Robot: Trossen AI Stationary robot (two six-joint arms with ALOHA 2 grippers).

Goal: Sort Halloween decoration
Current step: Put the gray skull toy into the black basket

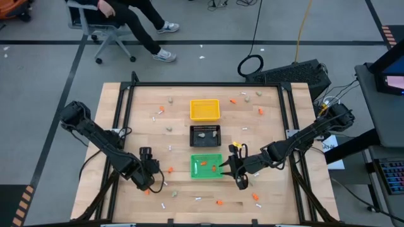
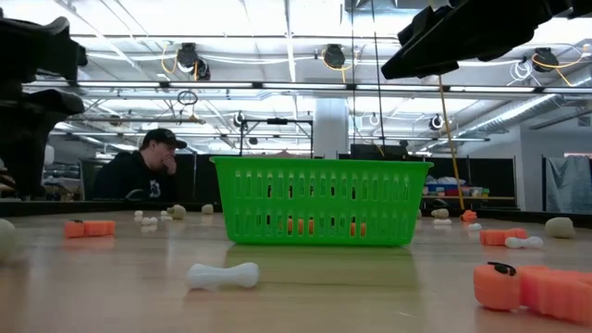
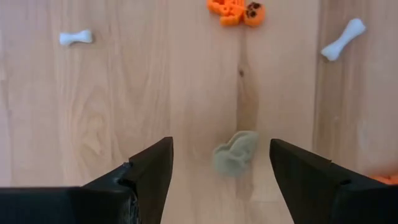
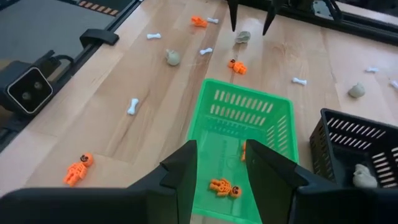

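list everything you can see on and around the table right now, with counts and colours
yellow tray: one, yellow, far middle of the table, looks empty
black tray: one, black, middle, beige-grey lumps inside
green tray: one, green, nearest of the three, orange bits inside
orange bits: several, orange, scattered on the wood
white sticks: several, white, scattered
beige-grey lumps: a few, loose on the table
person: one, dark clothes, seated beyond the table
left gripper: open, straddling a beige-grey lump near the table's left front
right gripper: over the green tray's near right edge, nothing seen between its fingers
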